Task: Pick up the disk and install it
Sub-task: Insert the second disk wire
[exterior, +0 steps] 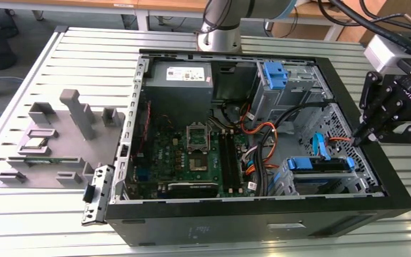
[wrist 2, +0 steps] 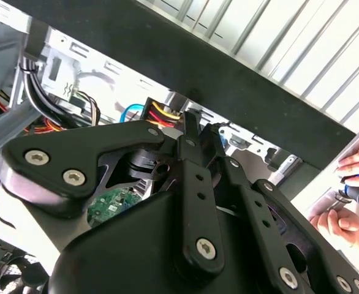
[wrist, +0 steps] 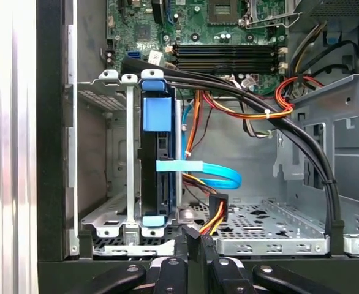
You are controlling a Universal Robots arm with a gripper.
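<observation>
The disk [exterior: 322, 165], in its blue plastic carrier, sits in the drive cage at the front corner of the open computer case, on the exterior view's right. In the first wrist view the disk [wrist: 157, 177] stands edge-on between the cage's metal walls, with a blue tab at each end. My gripper [exterior: 357, 141] hangs over the case's edge on the exterior view's right, just above and beside the cage. Its fingers [wrist: 193, 236] are shut together with nothing between them. In the second wrist view, the gripper [wrist 2: 188, 122] points into the case past its black linkage.
A blue flat cable [wrist: 210, 174] and orange-red-yellow wires [wrist: 213, 217] run close to the cage. Thick black cables [wrist: 302, 147] cross the case. The grey power supply [exterior: 180, 75], motherboard [exterior: 191, 155], another blue bracket [exterior: 275, 72] and a grey fixture [exterior: 55, 139] are visible. A person's hand [wrist 2: 351, 184] is nearby.
</observation>
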